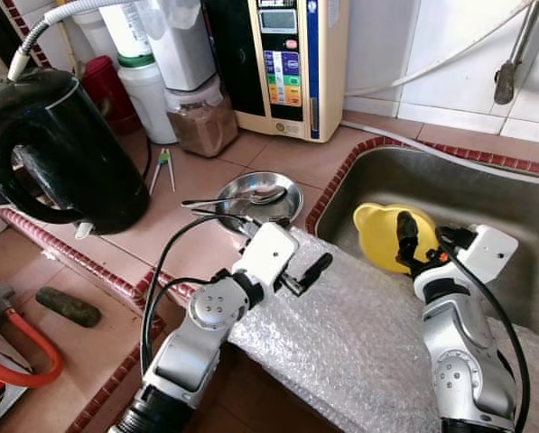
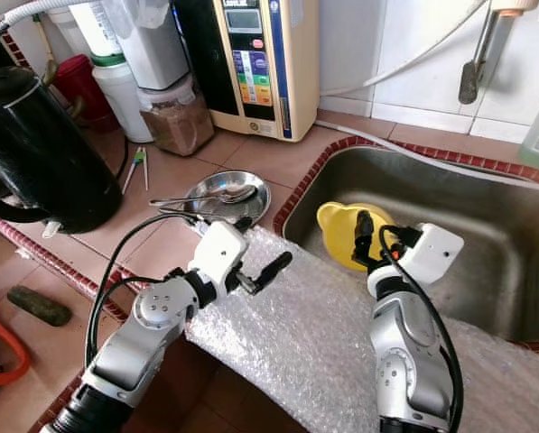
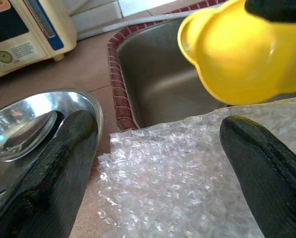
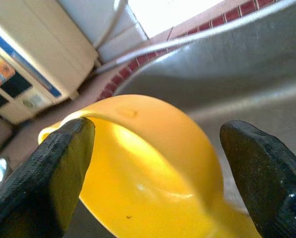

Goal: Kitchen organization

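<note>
Right wrist view shows the right gripper (image 4: 152, 173) spread wide around a yellow bowl (image 4: 143, 168) in the sink (image 1: 486, 194). Left gripper (image 1: 296, 271) hangs open over bubble wrap (image 1: 359, 334).

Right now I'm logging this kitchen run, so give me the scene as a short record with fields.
setting: tiled kitchen counter beside a steel sink
right gripper: open, fingers either side of the yellow bowl, contact unclear
yellow bowl: inside the sink, near its left wall
left gripper: open, over the bubble wrap on the sink's front edge
steel dish: on the counter left of the sink, spoon lying in it
black kettle: upright at the counter's left end
back wall: water purifier, jars
</note>
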Motion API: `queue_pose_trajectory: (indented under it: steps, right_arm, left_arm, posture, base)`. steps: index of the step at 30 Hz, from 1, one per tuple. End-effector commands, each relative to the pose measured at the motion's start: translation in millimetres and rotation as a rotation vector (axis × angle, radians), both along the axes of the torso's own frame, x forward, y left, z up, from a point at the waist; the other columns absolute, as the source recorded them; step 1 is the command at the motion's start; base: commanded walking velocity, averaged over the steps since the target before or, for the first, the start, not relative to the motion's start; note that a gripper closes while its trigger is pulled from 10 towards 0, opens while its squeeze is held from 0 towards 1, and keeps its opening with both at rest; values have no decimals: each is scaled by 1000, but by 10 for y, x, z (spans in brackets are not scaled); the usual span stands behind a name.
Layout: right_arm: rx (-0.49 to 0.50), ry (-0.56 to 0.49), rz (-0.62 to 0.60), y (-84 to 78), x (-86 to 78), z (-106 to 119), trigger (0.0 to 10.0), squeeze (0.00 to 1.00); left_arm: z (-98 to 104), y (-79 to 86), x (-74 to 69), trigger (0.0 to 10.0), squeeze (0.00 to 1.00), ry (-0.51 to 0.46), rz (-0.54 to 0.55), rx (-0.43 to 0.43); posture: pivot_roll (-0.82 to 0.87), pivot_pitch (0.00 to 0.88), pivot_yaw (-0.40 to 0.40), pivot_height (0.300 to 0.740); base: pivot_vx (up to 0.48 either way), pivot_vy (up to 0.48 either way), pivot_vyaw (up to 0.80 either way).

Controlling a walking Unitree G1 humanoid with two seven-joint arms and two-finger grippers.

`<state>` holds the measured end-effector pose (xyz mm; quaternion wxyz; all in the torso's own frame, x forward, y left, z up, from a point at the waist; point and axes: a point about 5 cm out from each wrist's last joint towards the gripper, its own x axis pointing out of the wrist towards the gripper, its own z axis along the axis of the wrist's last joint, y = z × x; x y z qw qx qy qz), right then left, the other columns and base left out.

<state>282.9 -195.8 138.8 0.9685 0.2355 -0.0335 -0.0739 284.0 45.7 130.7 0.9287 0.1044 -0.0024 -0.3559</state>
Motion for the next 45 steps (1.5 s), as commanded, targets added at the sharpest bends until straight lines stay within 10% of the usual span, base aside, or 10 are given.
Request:
queue_pose_trajectory:
  steps: [1, 7, 12, 14, 23, 33, 45]
  right_arm:
    - [14, -52, 15, 29, 19, 114, 10000, 0]
    - [-33, -2, 50, 26, 101, 81, 10000, 0]
    - [-619, 89, 96, 52, 137, 26, 10000, 0]
    - [-689, 125, 112, 26, 150, -23, 10000, 0]
    - [-574, 64, 86, -14, 186, 91, 10000, 0]
    - [-542, -89, 199, 455, -79, 223, 10000, 0]
    - [-551, -86, 252, 597, -187, 166, 10000, 0]
  left_arm:
    - [-26, 80, 13, 10000, 0, 2, 39, 11]
    - [-27, 52, 13, 10000, 0, -3, 49, 4]
    - [-18, 36, 40, 10000, 0, -12, 66, -2]
    - [-22, 34, 44, 10000, 0, -13, 69, -2]
    - [-10, 177, 122, 10000, 0, -36, 178, 17]
    - [103, 577, 423, 10000, 0, -43, 438, -16]
    - [101, 957, 530, 10000, 0, 84, 773, -169]
  posture:
    - [-232, 70, 148, 740]
    - [-231, 49, 129, 740]
    - [-236, 38, 113, 740]
    - [-234, 35, 110, 740]
    - [-218, 23, 125, 740]
    - [-219, 37, 155, 740]
    - [-219, 52, 175, 740]
  base:
    - [0, 0, 0]
    - [0, 0, 0]
    - [0, 0, 0]
    - [0, 0, 0]
    - [0, 0, 0]
    - [0, 0, 0]
    - [0, 0, 0]
